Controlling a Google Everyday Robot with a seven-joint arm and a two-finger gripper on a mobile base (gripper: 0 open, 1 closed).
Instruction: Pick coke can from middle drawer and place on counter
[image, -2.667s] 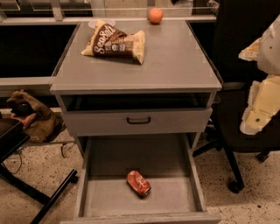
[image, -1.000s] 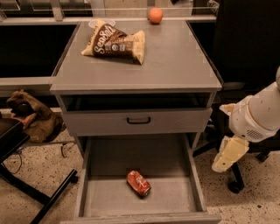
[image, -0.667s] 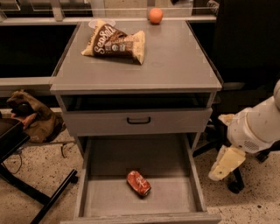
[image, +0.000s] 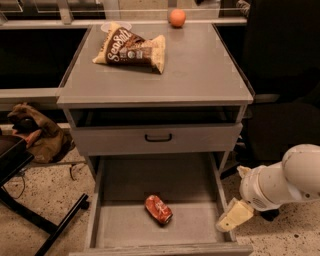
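The coke can (image: 158, 209), red with white lettering, lies on its side on the floor of the open middle drawer (image: 120, 225), a little in front of centre. The grey counter (image: 200, 65) is the cabinet's top. My gripper (image: 232, 216), cream-coloured on a white arm, hangs low at the drawer's right wall, right of the can and apart from it. It holds nothing that I can see.
A brown-and-cream snack bag (image: 131, 49) and an orange fruit (image: 176, 17) lie on the counter's back half. The upper drawer front with a black handle (image: 158, 137) is closed. A black chair leg (image: 55, 222) and a brown bag (image: 37, 132) are at the left; a dark chair (image: 285, 100) stands at the right.
My arm has come down and leftward from the upper right to beside the drawer's right wall. The can, bag and orange have not moved.
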